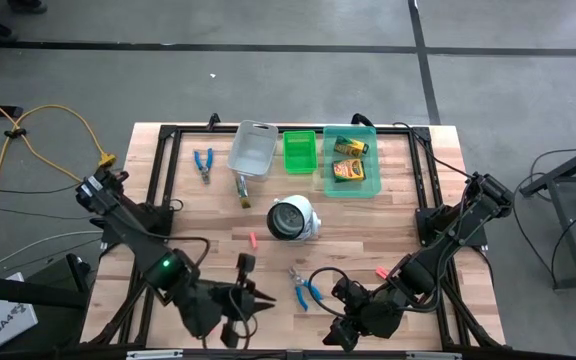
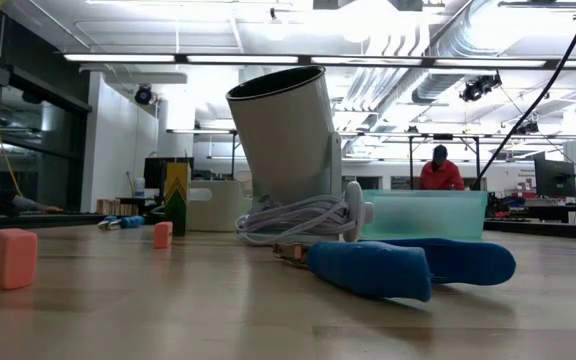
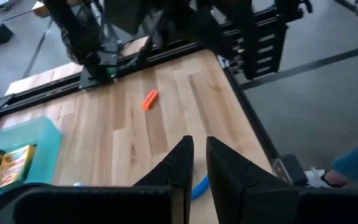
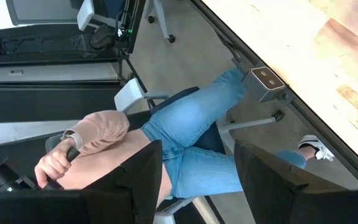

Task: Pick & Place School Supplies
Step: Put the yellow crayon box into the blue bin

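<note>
Blue scissors (image 1: 304,289) lie on the near half of the table between our grippers; left gripper (image 3: 194,163) nearly closed, right gripper (image 4: 197,168) apart, both empty; a careless reach could shove the scissors aside.

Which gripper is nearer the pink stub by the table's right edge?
Right. The right gripper sits at the front edge, short of the pink stub and slightly toward the middle. The left gripper is farther off, beyond the blue-handled scissors.
</note>
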Available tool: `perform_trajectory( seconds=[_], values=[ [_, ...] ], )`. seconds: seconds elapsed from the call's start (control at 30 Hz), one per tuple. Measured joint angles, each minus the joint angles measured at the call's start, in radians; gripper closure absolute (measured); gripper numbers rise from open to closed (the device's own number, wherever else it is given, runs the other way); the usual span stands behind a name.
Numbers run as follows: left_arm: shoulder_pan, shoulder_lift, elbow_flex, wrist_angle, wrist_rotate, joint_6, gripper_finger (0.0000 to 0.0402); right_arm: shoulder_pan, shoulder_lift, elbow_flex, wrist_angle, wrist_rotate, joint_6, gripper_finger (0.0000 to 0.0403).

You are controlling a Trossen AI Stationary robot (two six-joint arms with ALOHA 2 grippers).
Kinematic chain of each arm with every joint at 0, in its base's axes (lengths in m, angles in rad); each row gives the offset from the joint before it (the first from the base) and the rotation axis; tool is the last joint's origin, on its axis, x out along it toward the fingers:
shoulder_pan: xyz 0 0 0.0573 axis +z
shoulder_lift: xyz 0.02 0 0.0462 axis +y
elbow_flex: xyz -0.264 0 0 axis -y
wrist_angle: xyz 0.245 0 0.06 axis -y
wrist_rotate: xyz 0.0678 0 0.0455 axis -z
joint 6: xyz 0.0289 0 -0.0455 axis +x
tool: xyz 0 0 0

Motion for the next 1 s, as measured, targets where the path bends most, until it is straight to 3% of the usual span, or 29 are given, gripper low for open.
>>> perform_trajectory(
  seconds=[0.13, 0.27, 0.4, 0.53, 0.7, 1.0],
  values=[
    [-0.018, 0.000, 0.000, -0.001, 0.000, 0.000, 0.0362, 0.000, 0.000, 0.000, 0.000, 0.001, 0.000, 0.0214],
    [-0.034, 0.000, -0.002, -0.008, -0.011, -0.020, 0.0362, 0.000, 0.001, 0.000, -0.005, 0.094, 0.000, 0.0214],
    [-0.056, 0.000, -0.030, -0.021, -0.161, -0.050, 0.0362, -0.008, 0.005, 0.000, -0.005, 0.222, 0.000, 0.0214],
    [-0.077, -0.015, -0.060, -0.044, -0.189, -0.062, 0.0362, -0.043, 0.005, 0.000, -0.018, 0.313, -0.053, 0.0214],
    [-0.089, -0.105, -0.155, -0.038, -0.194, -0.122, 0.0362, -0.135, 0.005, 0.000, -0.031, 0.288, -0.301, 0.0214],
    [-0.113, -0.396, -0.554, 0.230, -0.192, -0.140, 0.0362, -0.328, 0.024, 0.000, 0.111, 0.049, -0.843, 0.0214]
  ],
)
